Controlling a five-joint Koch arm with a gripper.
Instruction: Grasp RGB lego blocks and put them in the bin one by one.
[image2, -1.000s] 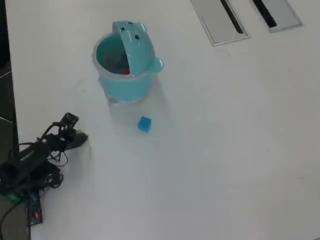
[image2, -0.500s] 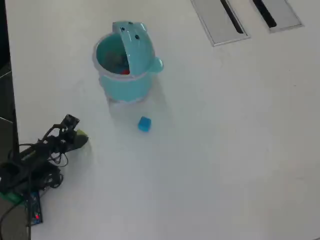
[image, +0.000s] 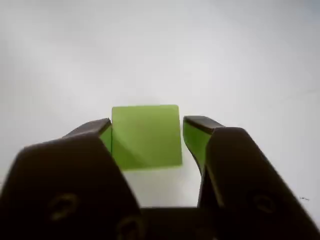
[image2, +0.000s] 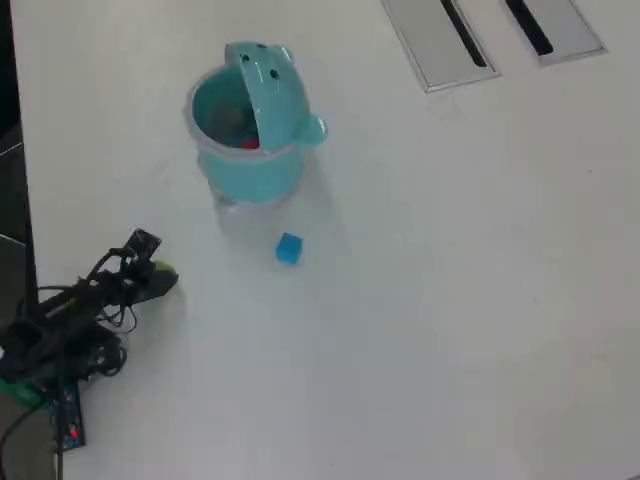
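In the wrist view a yellow-green lego block (image: 146, 135) rests on the white table between the dark jaws of my gripper (image: 146, 131). The left jaw touches the block; a thin gap shows at the right jaw, so the gripper is open around it. The overhead view has the gripper (image2: 163, 279) at the table's left edge, with a trace of green at its tip. A blue block (image2: 289, 248) lies below the turquoise bin (image2: 250, 178), whose eared lid (image2: 281, 88) stands open. Something red (image2: 248, 143) shows inside the bin.
Two grey slotted panels (image2: 440, 40) lie at the table's top right in the overhead view. The arm's body and cables (image2: 60, 330) sit at the lower left, by the dark table edge. The white table (image2: 450, 300) spreads to the right.
The arm has shifted only very slightly at the left edge of the table. The blue block and the bin stay where they were.
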